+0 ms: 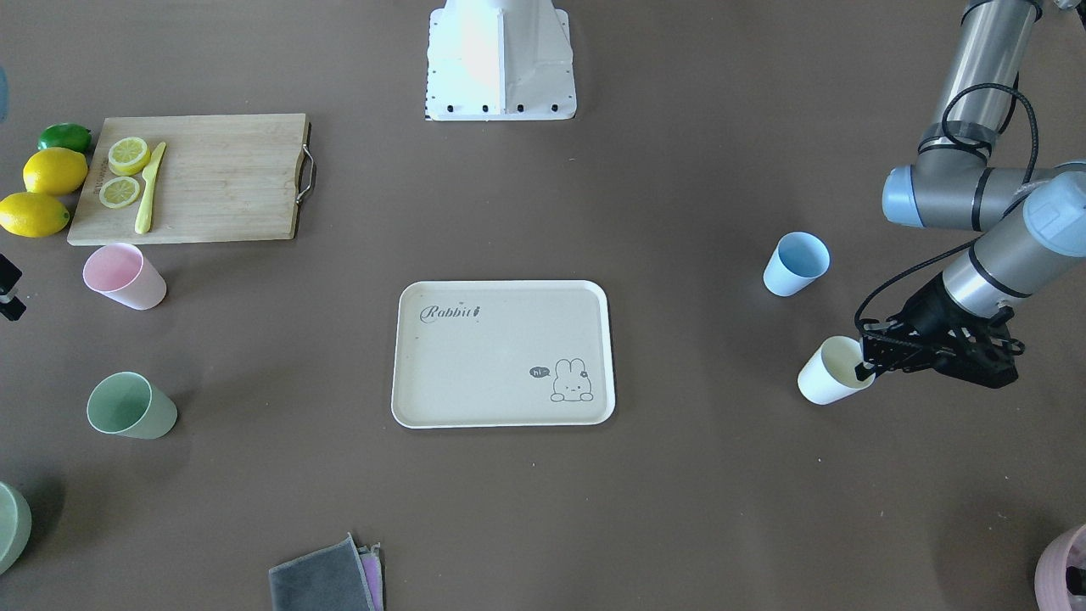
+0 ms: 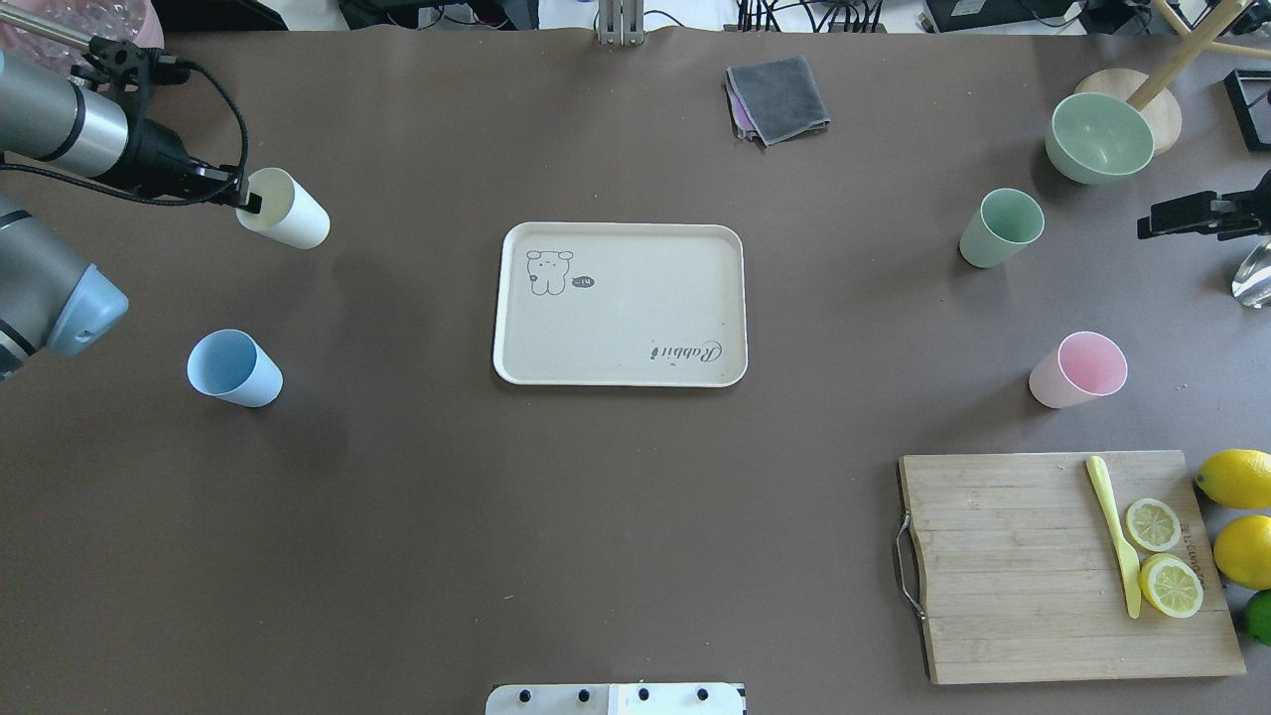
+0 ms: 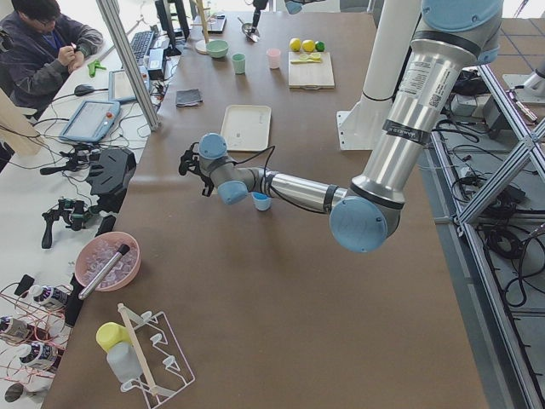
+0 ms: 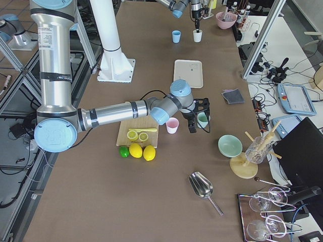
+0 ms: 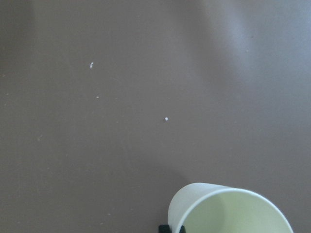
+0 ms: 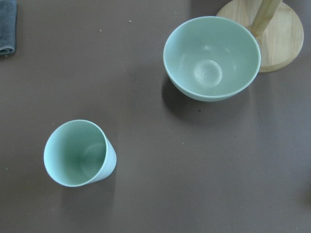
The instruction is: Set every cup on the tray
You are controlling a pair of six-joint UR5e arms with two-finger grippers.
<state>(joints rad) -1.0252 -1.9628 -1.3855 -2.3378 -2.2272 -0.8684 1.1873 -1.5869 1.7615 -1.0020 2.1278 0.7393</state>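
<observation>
The cream-beige tray (image 2: 616,328) lies mid-table with nothing on it. My left gripper (image 2: 245,202) is shut on the rim of the cream-yellow cup (image 2: 290,211), which is at the table's left far side; one fingertip (image 5: 171,228) shows at the rim in the left wrist view. The light blue cup (image 2: 234,368) stands nearer, apart from it. The sage green cup (image 2: 1001,228) and pink cup (image 2: 1077,369) stand upright on the right. My right gripper (image 2: 1147,223) hovers open, to the right of the green cup (image 6: 80,153), holding nothing.
A wooden cutting board (image 2: 1003,566) with lemon slices and a yellow knife sits front right, with whole lemons (image 2: 1241,516) beside it. A green bowl (image 2: 1097,137) and a wooden stand base (image 6: 282,39) are far right. A grey cloth (image 2: 779,97) lies at the far edge.
</observation>
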